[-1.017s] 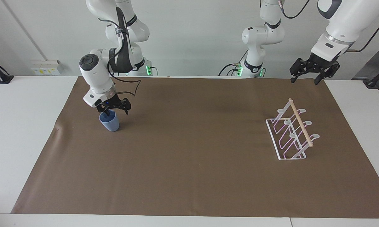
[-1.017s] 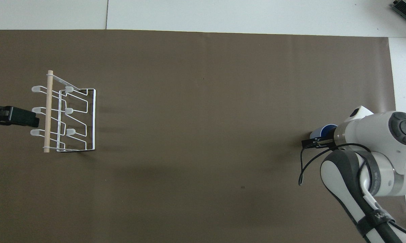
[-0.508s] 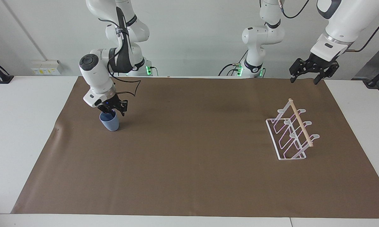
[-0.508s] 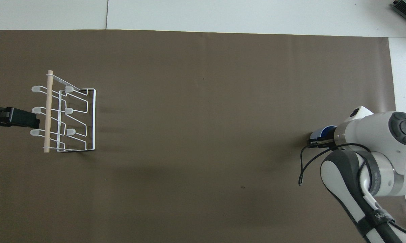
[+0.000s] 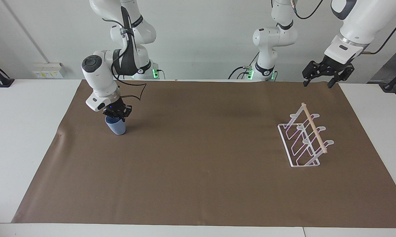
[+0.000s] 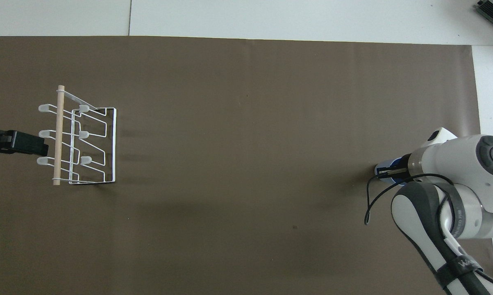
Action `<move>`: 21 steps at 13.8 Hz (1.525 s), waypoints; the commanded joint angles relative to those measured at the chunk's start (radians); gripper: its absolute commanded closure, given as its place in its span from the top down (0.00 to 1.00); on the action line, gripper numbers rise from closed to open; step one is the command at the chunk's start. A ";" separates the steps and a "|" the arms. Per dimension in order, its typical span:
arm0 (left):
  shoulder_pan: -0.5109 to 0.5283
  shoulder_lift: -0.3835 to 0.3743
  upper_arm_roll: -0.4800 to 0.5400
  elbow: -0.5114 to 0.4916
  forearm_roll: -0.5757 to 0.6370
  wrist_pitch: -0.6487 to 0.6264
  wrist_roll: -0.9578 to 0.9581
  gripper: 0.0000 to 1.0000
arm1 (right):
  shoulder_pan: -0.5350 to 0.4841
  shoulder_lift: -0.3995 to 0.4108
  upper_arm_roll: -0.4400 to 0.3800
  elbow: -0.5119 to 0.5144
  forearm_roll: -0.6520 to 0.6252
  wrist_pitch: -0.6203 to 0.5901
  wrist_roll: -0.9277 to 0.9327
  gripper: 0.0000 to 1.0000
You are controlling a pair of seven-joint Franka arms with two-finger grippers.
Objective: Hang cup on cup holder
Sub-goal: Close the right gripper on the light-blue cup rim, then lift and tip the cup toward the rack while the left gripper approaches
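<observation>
The light-blue cup (image 5: 116,127) stands on the brown mat toward the right arm's end of the table, leaning slightly. My right gripper (image 5: 116,116) reaches down from above and is shut on the cup's rim. In the overhead view the right gripper (image 6: 387,172) and its wrist hide most of the cup (image 6: 382,167). The white wire cup holder (image 5: 303,140) with its wooden dowel stands at the left arm's end, also seen from overhead as the cup holder (image 6: 86,141). My left gripper (image 5: 317,84) hangs open in the air, high over the mat's edge near the holder, with nothing in it.
The brown mat (image 5: 201,164) covers most of the white table (image 5: 20,131). Between the cup and the cup holder lies a wide stretch of bare mat.
My right gripper's fingers have closed on the cup's rim, and the cup has tipped and shifted slightly. The left gripper has held almost still.
</observation>
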 commanded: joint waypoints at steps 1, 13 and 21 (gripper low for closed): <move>-0.006 -0.033 0.008 -0.042 -0.012 0.027 -0.011 1.00 | -0.001 -0.002 0.002 -0.013 0.018 0.002 -0.021 0.00; -0.003 -0.033 0.009 -0.042 -0.057 0.035 -0.056 1.00 | -0.004 0.026 0.036 0.216 0.248 -0.190 -0.024 0.00; 0.052 -0.030 0.009 -0.040 -0.358 0.085 -0.448 1.00 | -0.006 0.022 0.119 0.387 0.683 -0.335 -0.022 0.00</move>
